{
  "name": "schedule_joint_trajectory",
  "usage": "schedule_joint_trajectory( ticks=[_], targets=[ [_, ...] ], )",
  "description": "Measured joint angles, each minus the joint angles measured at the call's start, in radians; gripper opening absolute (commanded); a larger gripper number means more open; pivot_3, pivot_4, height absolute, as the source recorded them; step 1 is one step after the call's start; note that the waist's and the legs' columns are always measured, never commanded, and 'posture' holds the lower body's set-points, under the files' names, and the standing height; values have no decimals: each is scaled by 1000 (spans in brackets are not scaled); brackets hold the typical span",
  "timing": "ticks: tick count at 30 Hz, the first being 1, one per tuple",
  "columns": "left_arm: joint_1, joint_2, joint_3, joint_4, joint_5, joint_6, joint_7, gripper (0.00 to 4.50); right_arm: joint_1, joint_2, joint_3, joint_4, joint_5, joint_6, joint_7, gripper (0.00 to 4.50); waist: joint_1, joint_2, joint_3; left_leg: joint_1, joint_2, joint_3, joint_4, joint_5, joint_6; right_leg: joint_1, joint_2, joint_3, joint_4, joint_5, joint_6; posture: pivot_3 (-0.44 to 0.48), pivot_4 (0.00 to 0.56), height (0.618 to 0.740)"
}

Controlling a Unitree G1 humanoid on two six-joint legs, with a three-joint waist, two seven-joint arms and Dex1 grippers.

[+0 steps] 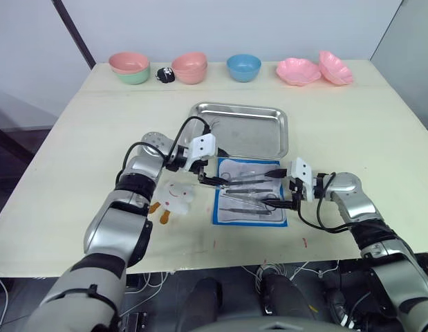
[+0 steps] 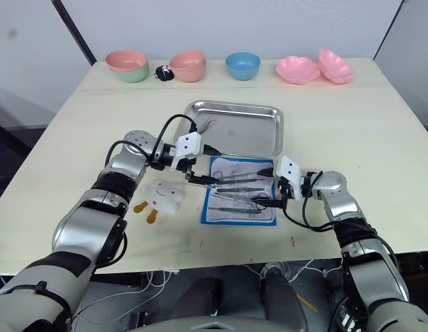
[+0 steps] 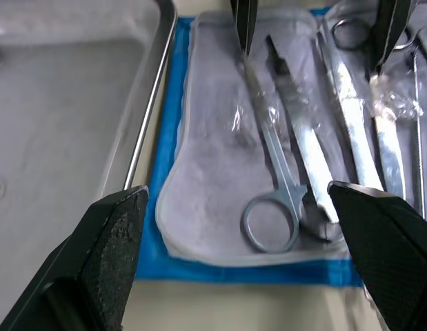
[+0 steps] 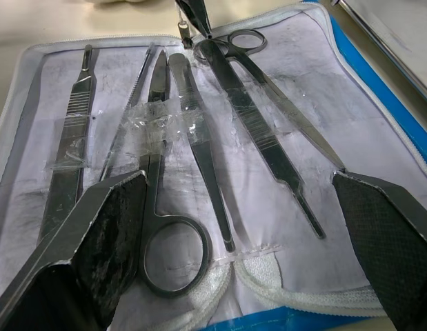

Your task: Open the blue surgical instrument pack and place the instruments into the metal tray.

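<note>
The blue surgical instrument pack (image 1: 249,195) lies open on the table, whitish inner face up, just in front of the metal tray (image 1: 269,131). Several silver instruments (image 4: 199,138) lie side by side on that face: ring-handled scissors (image 3: 272,179), forceps and tweezers, with a strip of clear tape across them. My left gripper (image 1: 214,178) hovers open over the pack's left end, its fingers (image 3: 110,248) spread either side of the scissors' ring. At the pack's right end my right gripper (image 1: 274,197) is open too, low over the instrument handles, fingers (image 4: 110,227) wide apart.
A white plush toy (image 1: 176,195) lies just left of the pack. Along the table's back edge stand a pink-on-green bowl stack (image 1: 129,68), a small black object (image 1: 165,75), pink bowls (image 1: 189,67), a blue bowl (image 1: 243,67) and two pink dishes (image 1: 299,70).
</note>
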Motion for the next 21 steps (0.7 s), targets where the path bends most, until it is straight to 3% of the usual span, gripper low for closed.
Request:
schedule_joint_trajectory(
  ticks=[5, 13, 21],
  targets=[
    [5, 72, 28, -20, -74, 5, -122, 4456, 10, 0, 0, -23, 0, 14, -12, 4500, -2, 0, 0, 0, 0, 0, 0, 0, 0, 0, 0, 0, 0, 0, 0, 0, 150, 740],
    [123, 392, -162, -350, -479, 174, -149, 4456, 21, -1, 0, -37, 1, 17, -22, 4500, 0, 0, 0, 0, 4, -4, -1, 0, 0, 0, 0, 0, 0, 0, 0, 0, 150, 740],
    [112, 447, -257, -416, -589, 193, -149, 4456, 20, 2, 0, -36, 1, 17, -25, 4500, 3, 0, 0, 0, 3, -2, 0, 0, 0, 0, 0, 0, -1, -1, 0, 0, 150, 740]
  ],
)
